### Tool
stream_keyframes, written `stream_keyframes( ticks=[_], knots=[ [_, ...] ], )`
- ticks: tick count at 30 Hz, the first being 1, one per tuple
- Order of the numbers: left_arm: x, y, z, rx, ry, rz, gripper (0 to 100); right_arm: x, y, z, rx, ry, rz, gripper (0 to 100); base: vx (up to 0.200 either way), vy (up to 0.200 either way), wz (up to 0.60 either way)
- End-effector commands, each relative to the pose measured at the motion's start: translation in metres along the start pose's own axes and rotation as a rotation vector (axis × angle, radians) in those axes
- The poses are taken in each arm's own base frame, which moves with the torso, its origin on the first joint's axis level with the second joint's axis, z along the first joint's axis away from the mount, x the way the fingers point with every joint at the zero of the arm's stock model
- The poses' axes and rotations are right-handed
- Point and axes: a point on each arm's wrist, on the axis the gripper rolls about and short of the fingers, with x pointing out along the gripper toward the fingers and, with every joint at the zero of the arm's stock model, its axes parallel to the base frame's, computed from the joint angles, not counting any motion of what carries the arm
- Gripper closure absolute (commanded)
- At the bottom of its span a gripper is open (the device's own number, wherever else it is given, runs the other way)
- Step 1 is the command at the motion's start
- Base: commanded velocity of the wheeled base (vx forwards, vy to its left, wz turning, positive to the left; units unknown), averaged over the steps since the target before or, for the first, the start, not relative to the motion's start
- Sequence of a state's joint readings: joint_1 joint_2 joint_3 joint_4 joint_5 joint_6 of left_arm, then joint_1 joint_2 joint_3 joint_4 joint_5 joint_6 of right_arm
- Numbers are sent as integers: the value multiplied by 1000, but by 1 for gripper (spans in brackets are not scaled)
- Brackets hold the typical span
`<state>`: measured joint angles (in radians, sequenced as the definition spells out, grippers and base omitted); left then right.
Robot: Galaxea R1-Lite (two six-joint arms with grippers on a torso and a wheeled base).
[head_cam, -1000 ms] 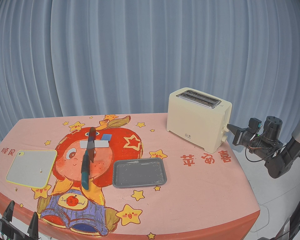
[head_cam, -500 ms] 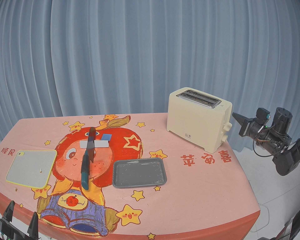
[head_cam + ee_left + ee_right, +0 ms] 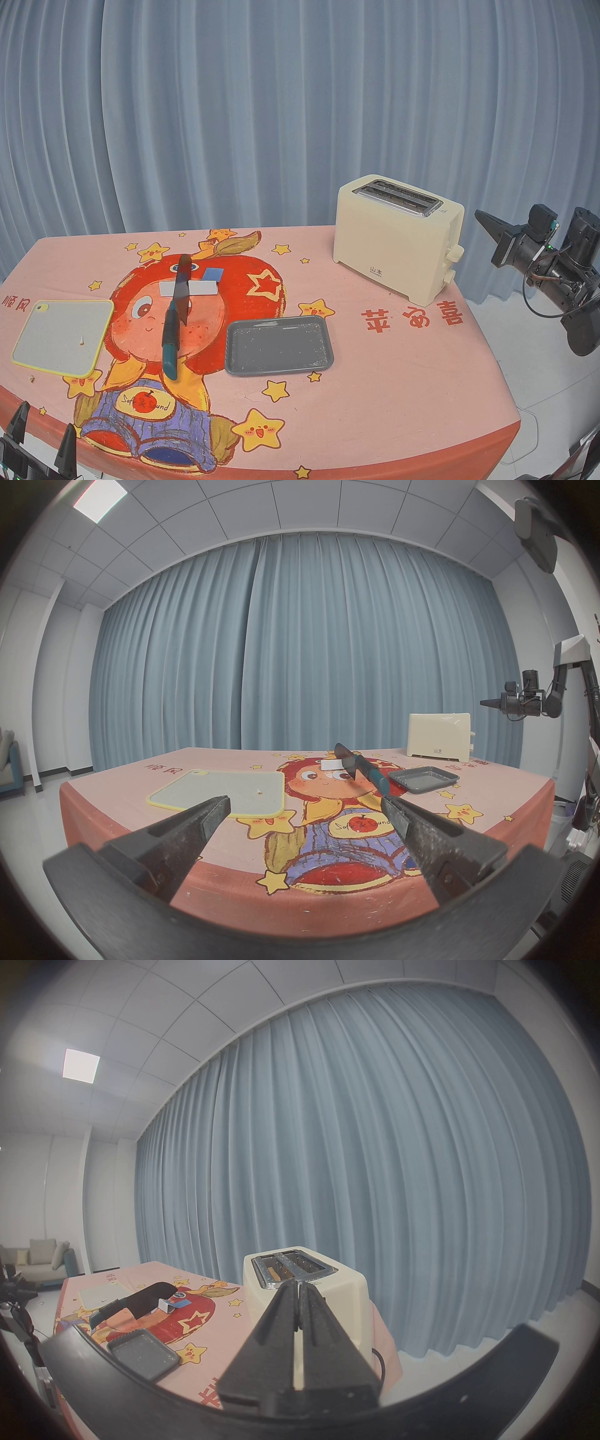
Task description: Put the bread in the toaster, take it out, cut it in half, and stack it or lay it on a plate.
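Note:
The cream toaster [image 3: 400,240] stands at the table's back right, two slots on top. In the right wrist view something brownish sits in one toaster [image 3: 300,1285] slot; I cannot tell if it is bread. My right gripper [image 3: 480,216] hovers off the table's right edge, shut and empty, a hand's width from the toaster's knob side [image 3: 456,253]. Its fingers [image 3: 298,1288] point at the toaster. The grey plate [image 3: 278,345] lies mid-table. A teal-handled knife [image 3: 174,319] lies left of it. My left gripper [image 3: 47,417] is open in front of the table's front edge, at the left.
A grey cutting board [image 3: 62,337] with a yellow rim lies at the left, also seen as the board [image 3: 219,790] in the left wrist view. A small white holder [image 3: 200,287] props the knife blade. Blue curtains hang behind the table.
My right gripper has drawn back from the toaster's knob side, moving right and upward, still shut. Nothing else has moved.

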<state>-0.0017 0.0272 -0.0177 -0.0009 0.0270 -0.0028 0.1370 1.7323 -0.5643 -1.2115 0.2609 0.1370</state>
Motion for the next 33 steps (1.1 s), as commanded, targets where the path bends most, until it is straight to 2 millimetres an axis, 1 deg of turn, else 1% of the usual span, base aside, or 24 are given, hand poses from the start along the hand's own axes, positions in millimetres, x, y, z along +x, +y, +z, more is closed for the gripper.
stream_keyframes(
  ticks=[1, 7, 17, 33],
  knots=[
    [1, 0, -5, 0, 17, 1, 0, -5, 3, 5, -10, -19, 10, 100, 0, 0, 0],
    [1, 0, -5, 0, 19, 1, 0, -12, 6, 15, -19, -45, 15, 100, 0, 0, 0],
    [1, 0, -5, 0, 19, 1, 0, -15, 7, 22, -24, -68, 13, 100, 0, 0, 0],
    [1, 0, -5, 0, 17, 1, 0, -15, 9, 19, -23, -60, 20, 100, 0, 0, 0]
  ],
)
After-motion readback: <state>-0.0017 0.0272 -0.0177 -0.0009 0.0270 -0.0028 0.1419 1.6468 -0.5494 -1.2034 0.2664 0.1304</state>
